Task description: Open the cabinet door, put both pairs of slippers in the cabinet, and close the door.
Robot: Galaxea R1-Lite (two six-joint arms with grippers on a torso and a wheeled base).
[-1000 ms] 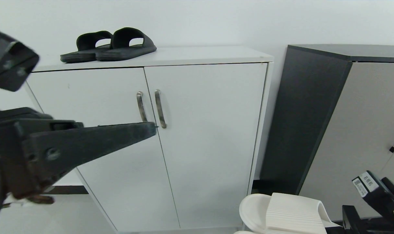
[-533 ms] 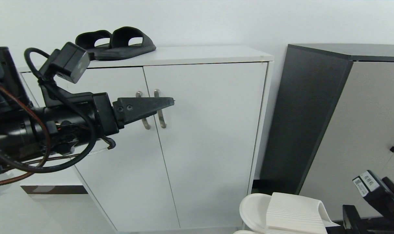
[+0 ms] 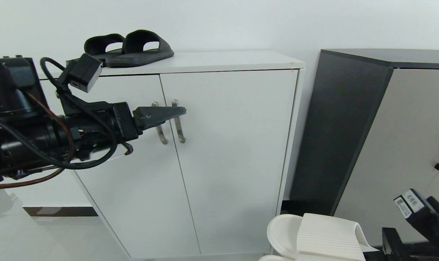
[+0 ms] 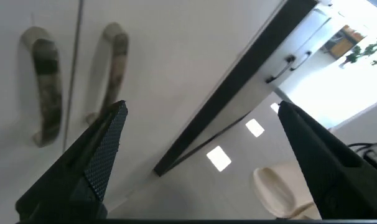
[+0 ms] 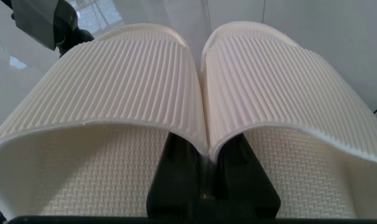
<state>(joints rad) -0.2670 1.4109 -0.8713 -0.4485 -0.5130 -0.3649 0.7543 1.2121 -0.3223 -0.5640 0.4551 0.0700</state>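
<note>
Eased the wide-open, empty left pincer (image 3: 183, 110) nearer the stiff curved metal door handle (image 3: 180, 132); should grasp it mid-bar.

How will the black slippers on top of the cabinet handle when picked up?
The black slippers look like moulded foam, so probably light and somewhat bendy, not floppy. Their arched straps stand open, likely an easy place to pinch. Lying flat, side by side on the white cabinet top, they should slide rather than roll if nudged.
</note>
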